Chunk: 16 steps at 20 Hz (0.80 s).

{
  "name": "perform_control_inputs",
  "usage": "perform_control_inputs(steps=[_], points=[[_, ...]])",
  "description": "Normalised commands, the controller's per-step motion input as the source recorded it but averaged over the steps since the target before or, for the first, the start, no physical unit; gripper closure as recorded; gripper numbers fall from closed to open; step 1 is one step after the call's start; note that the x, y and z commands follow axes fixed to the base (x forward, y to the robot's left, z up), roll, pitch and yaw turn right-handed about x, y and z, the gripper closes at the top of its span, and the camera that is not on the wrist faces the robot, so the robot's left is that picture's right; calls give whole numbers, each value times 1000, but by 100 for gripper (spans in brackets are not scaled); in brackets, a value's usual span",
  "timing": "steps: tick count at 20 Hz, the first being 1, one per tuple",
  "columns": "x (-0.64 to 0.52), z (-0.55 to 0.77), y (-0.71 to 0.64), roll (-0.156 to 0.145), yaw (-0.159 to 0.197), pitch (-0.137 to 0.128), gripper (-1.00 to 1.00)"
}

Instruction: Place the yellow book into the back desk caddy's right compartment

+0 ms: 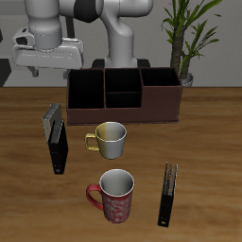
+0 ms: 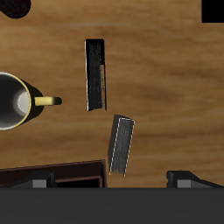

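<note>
The gripper [image 1: 43, 68] hangs high above the table [image 1: 203, 142], over its back part and beside the end of the caddy [image 1: 123, 95]. In the wrist view only the tips of its two fingers [image 2: 188, 178] show, set wide apart with bare wood between them — the hand is open and holds nothing.

The yellow book [image 1: 53, 124] stands on edge on the wood, upright, with its pale page edges facing up. It sits just off the caddy's front corner, at about seven o'clock from that corner, and at nine o'clock from the white mug with the yellow handle [image 1: 109, 140]. A black book [image 1: 59, 149] stands on edge just in front of it, nearer the table's front edge; whether the two touch cannot be told.

The caddy stands at the back of the table, open-topped, its three sections black inside. The right compartment [image 1: 86, 90] is the end section farthest from the yellow book.

A red patterned mug [image 1: 114, 196] stands at six o'clock from the white mug. A dark book with a brownish spine [image 1: 167, 194] lies at three o'clock from the red mug — well apart from it.
</note>
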Motion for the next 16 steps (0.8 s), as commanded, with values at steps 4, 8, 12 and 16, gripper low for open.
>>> perform_control_inputs(steps=[4,8,12,16], points=[[-121,-107,-224,-3,-1,-53,-100],[-34,-249,12,-23,1,-71,-100],[36,-261,52,3,-18,-4,-100],[15,-285,-96,-24,-28,-5,-100]])
